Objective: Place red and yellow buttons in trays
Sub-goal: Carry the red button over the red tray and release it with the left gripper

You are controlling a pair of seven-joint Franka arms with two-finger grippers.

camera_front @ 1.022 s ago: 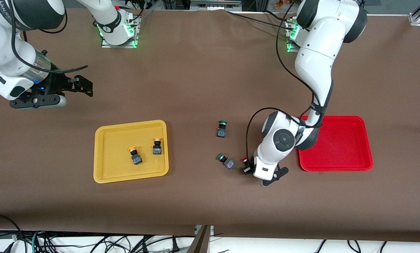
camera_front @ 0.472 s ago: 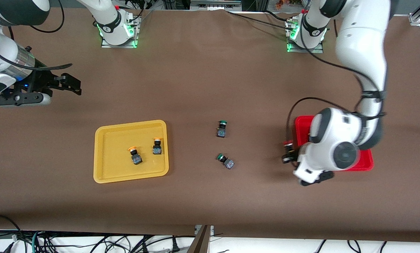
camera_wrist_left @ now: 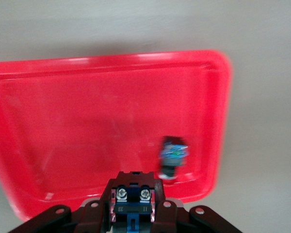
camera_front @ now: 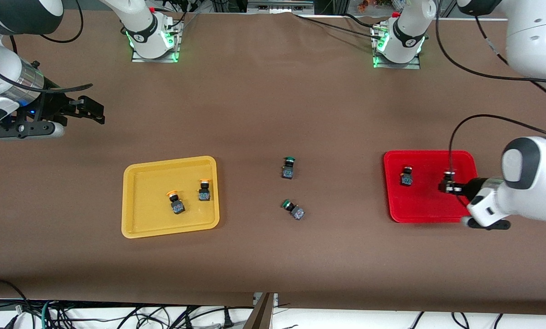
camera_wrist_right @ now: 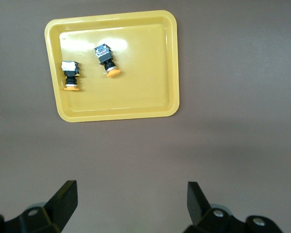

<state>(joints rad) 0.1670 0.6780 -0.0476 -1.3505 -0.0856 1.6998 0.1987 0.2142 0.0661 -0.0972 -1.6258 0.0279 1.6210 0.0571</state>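
Observation:
My left gripper (camera_front: 451, 187) is shut on a red button (camera_front: 447, 181) and holds it over the red tray (camera_front: 428, 210), near the tray's edge toward the left arm's end. In the left wrist view the held button's dark body (camera_wrist_left: 131, 191) sits between the jaws of the left gripper (camera_wrist_left: 131, 211), above the red tray (camera_wrist_left: 87, 116). A second red button (camera_front: 406, 177) lies in the tray and shows in the left wrist view (camera_wrist_left: 173, 154). Two yellow buttons (camera_front: 176, 202) (camera_front: 204, 190) lie in the yellow tray (camera_front: 135, 201). My right gripper (camera_front: 90, 111) is open and empty, waiting at the right arm's end.
Two green-capped buttons (camera_front: 288, 167) (camera_front: 293, 209) lie on the brown table between the trays. The right wrist view shows the open right gripper (camera_wrist_right: 131, 204) over bare table, with the yellow tray (camera_wrist_right: 136, 82) and its two buttons (camera_wrist_right: 69, 75) (camera_wrist_right: 107, 59).
My left gripper carried the red button from beside the nearer green button to over the red tray. The right arm drew back slightly toward its end, then stayed still.

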